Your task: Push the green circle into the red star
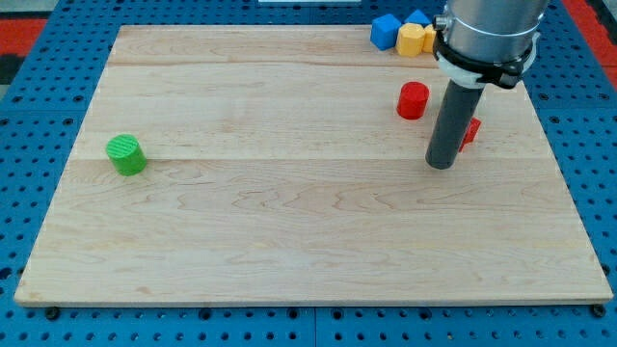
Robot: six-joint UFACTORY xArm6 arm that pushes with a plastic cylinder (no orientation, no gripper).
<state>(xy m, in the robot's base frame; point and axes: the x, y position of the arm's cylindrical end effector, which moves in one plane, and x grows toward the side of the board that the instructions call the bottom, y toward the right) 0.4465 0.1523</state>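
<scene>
At the board's 9 o'clock edge, the view's left: green circle (125, 154), a short upright cylinder, alone, well apart from everything else.

Camera view, the only one:
- Red star (470, 131) sits around 2 o'clock from board centre, mostly hidden behind the rod; shape can't be confirmed from what shows.
- Red cylinder (413, 99) just at 10 o'clock of the star, near it, not touching as far as visible.
- Blue block (386, 31), a second blue block (417, 18) and two yellow blocks (415, 40) clustered at the 1 o'clock edge of the wooden board (289, 241).

Handling, a judgement: green circle looks small, light and rigid, so it should slide easily on smooth wood. Round side means an off-centre push will make it roll off the tip. Contact point should be its 9 o'clock face, pushing toward 3 o'clock and slightly up the view.

Arm pose: rod vertical, its tip (441, 165) down at board level just at 8 o'clock of the red star, far from the green circle. No jaws on this tool; bare rod, holding nothing, touching no block as far as can be told.
</scene>
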